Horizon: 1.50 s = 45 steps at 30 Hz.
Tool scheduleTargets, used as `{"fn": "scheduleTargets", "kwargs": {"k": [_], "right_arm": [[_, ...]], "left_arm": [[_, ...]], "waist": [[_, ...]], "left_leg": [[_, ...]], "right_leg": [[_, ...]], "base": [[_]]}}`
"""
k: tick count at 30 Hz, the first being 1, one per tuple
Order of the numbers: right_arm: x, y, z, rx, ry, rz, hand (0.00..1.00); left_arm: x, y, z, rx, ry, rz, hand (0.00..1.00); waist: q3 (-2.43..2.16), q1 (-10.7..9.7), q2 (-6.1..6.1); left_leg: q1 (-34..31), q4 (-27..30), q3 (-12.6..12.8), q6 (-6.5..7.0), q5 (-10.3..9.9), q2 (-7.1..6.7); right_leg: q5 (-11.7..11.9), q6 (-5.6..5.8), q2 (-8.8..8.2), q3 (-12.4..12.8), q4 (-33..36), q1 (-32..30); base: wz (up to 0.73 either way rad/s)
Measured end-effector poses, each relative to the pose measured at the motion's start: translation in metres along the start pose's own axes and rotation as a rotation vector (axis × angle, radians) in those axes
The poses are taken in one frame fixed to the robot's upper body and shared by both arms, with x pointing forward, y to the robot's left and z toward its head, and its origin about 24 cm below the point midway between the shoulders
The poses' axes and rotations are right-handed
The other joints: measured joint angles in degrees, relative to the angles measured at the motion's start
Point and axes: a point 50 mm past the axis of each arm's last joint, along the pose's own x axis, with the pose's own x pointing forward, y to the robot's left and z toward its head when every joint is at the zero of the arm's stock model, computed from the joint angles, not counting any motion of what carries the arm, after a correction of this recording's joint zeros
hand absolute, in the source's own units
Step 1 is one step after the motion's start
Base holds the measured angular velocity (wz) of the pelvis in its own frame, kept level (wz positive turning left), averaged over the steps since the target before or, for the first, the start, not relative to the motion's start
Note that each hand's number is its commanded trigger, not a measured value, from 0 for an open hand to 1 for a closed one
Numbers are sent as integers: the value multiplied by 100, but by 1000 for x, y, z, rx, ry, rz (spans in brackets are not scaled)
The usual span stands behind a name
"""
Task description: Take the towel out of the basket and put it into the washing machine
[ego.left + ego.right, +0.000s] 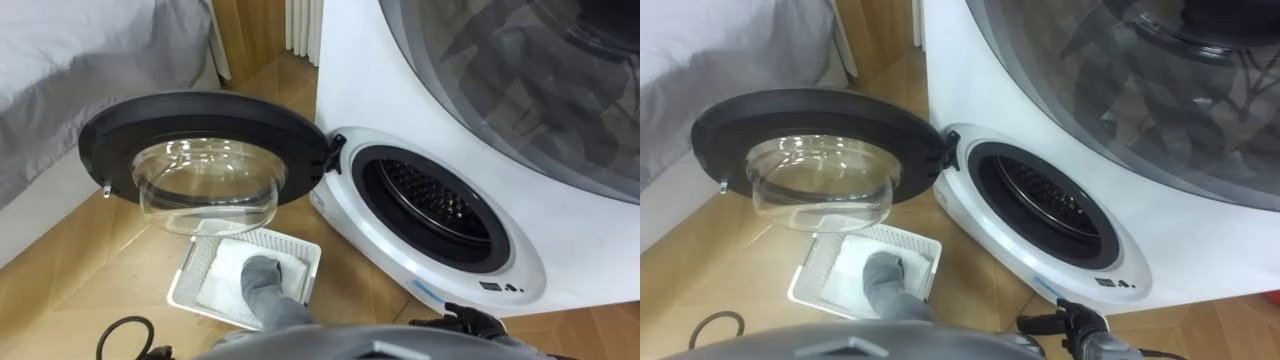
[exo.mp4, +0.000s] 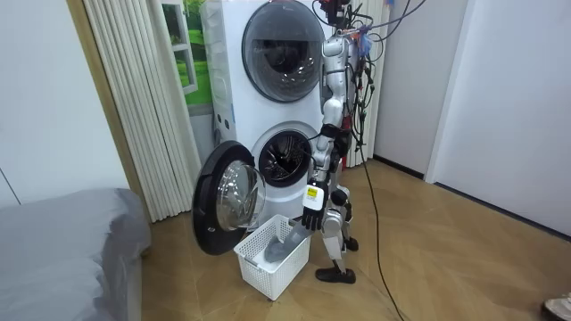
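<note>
L hand (image 1: pixel 258 272) down in basket (image 1: pixel 290 240), over towel (image 1: pixel 222 280); grip can't tell. R hand (image 1: pixel 470 322) near washer (image 1: pixel 345 70).

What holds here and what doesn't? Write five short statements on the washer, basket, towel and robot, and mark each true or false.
1. The door of the washing machine stands open. True.
2. The towel lies inside the drum. False: it lies in the basket, and the part of the drum that shows holds no cloth.
3. The basket stands on the floor by the open door. True.
4. The robot kneels before the basket. False: in the room view it stands upright beside it.
5. The upper door, above the washing machine, is open too. False: it is shut.
</note>
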Motion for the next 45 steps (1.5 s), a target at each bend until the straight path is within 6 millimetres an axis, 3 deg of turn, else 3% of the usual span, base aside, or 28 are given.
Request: {"fn": "scheduleTargets", "kwargs": {"k": [11,20,23,29,35,42,43,44,45], "right_arm": [[0,0,-1,1,2,5,0],[0,0,5,-4,-25,-2,0],[1,1,9,-19,-39,-3,0],[3,7,23,-97,-73,32,0],[4,14,45,-171,-132,69,0],[3,27,93,-286,-239,93,0],[3,29,98,-298,-250,88,0],[2,30,101,-303,-257,86,0],[2,35,106,-309,-273,83,0]], "left_arm": [[0,0,0,3,0,-4,0],[0,1,12,86,-51,7,0],[0,2,20,101,-84,23,0],[-3,8,56,130,-230,78,0],[-7,13,85,227,-347,114,0],[-24,12,154,245,-551,120,0],[-30,12,170,267,-591,125,0],[-32,11,175,278,-605,124,0],[-36,7,184,288,-630,115,0]], "waist": [[0,2,-3],[-15,-6,34],[-19,-57,43],[-43,-127,34],[-10,-238,57],[155,-281,-66],[203,-288,-94],[224,-284,-95],[319,-273,-38]], "left_leg": [[-16,2,0,0,0,0],[-231,79,-2,0,0,0],[-303,105,-10,0,0,0],[-615,187,1,13,10,-1],[-1012,197,22,28,54,-2],[-1664,329,-26,36,110,15],[-1809,425,-175,36,110,28],[-1848,439,-319,37,110,36],[-1928,483,-792,33,106,109]], "right_leg": [[0,0,1,-1,0,-11],[2,-2,-4,1,4,-187],[3,-5,-4,3,5,-235],[35,-29,-14,32,26,-565],[60,-44,-13,157,98,-1035],[63,-57,-41,294,579,-1916],[51,-76,-59,297,932,-2215],[40,-95,-65,294,1202,-2406],[-65,-221,-18,352,1734,-2921]], "base": [[0],[0],[3],[-2],[-7],[-10],[-19],[-32],[-51]]}}
